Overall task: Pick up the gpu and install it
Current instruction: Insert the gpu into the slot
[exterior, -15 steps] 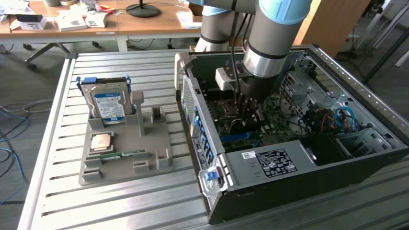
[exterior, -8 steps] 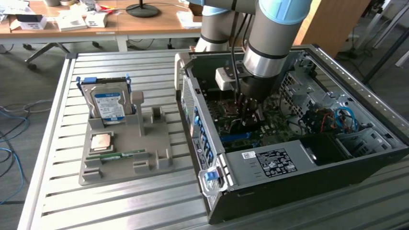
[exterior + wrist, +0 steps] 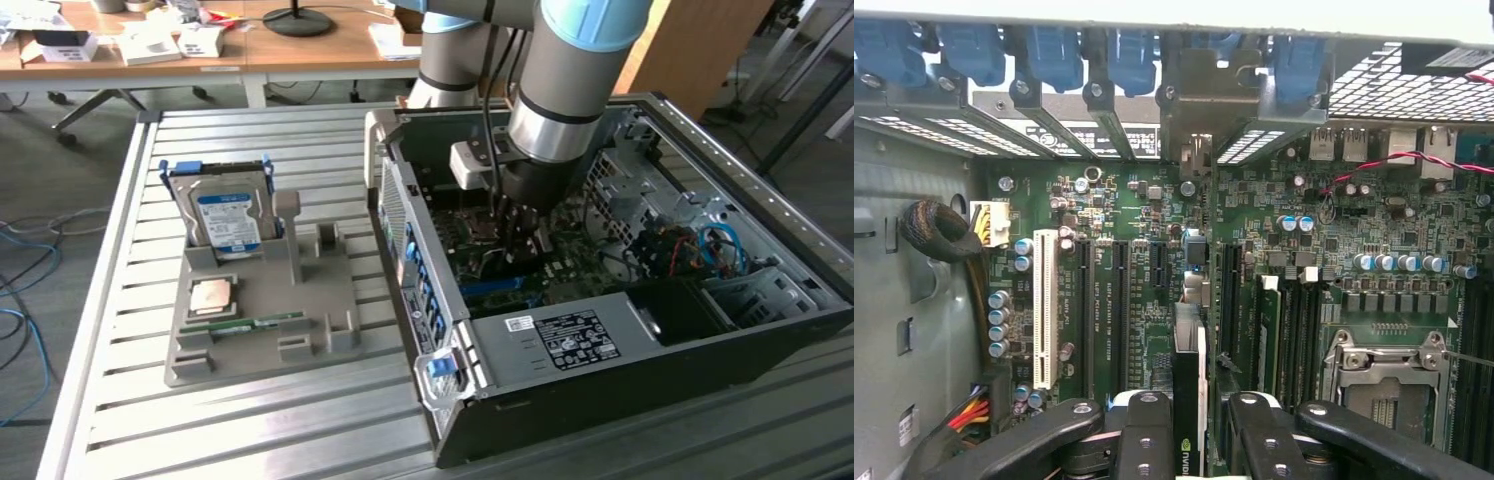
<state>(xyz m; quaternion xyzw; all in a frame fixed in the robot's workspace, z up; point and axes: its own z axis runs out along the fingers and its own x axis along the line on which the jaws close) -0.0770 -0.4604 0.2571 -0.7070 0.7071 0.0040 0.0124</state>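
While my gripper (image 3: 1189,445) clamps gpu (image 3: 1190,365) edge-on, fingers (image 3: 1144,440) part-closed either side of card, I hang inside computer case (image 3: 641,340), low over motherboard (image 3: 1144,215). Step in hand, I judge: install, card not yet seated. Black expansion slot (image 3: 1226,290) just beside card edge. Seating calls for edge square over slot, straight push, bracket end toward rear blue latches (image 3: 1054,50).

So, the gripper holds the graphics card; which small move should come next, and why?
Probably press the graphics card slightly toward the motherboard: the gripper grips it edge-on, parallel to the slots, and I cannot tell whether it is seated.
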